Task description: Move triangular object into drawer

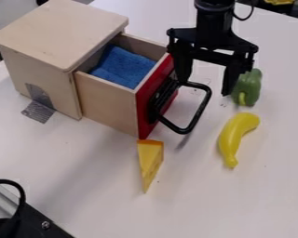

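- The black gripper [205,87] hangs down over the table [108,195], at the red front [152,95] of the drawer; its jaws stand wide apart, with nothing between them.
- One finger is very near to the black handle [203,109]; whether they touch, one cannot tell.
- The triangular object, a yellow cheese wedge [150,160], lies on the table outside the drawer [108,100], just beside the lower corner of the red front, and its thin end points away from it.
- The drawer is pulled out from the wooden box [58,35], and a blue cloth [123,66] lies inside.
- The yellow banana [232,138] rests on the table, to the right of the wedge in the view.
- The green pepper [249,86] is behind the banana, near the gripper.
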Available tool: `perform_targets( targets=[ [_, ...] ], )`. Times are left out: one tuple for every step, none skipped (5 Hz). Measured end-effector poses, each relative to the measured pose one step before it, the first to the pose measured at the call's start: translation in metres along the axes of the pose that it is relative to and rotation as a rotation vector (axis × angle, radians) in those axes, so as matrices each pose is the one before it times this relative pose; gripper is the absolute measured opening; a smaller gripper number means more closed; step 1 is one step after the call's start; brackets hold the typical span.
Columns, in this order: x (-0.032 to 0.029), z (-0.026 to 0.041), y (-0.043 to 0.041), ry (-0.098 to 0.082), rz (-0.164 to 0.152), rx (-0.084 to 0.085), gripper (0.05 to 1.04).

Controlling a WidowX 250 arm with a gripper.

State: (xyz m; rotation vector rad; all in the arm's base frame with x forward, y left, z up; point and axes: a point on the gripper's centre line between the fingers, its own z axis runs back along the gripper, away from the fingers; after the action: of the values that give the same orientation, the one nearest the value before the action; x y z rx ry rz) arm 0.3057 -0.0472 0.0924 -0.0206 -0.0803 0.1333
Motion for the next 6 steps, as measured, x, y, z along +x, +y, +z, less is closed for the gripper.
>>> perform_targets(
  targets=[
    [-0.00458, -0.00900, 0.00185, 0.0324, 0.0016, 0.0096, 1.000],
    [-0.02543, 0.02398, 0.01028, -0.0463, 0.0169, 0.0096, 1.000],
    [-0.03097, 0.02490, 0.00498, -0.0706, 0.0162, -0.0186, 1.000],
    [-0.02887, -0.00135, 0.00665, 0.0052, 0.0271, -0.0136, 1.000],
    [-0.01797, -0.02774, 0.00693, 0.0556, 0.0134, 0.0221, 1.000],
    [-0.00883, -0.03967, 0.00647, 0.0560, 0.0163, 0.0474, 1.000]
  ],
)
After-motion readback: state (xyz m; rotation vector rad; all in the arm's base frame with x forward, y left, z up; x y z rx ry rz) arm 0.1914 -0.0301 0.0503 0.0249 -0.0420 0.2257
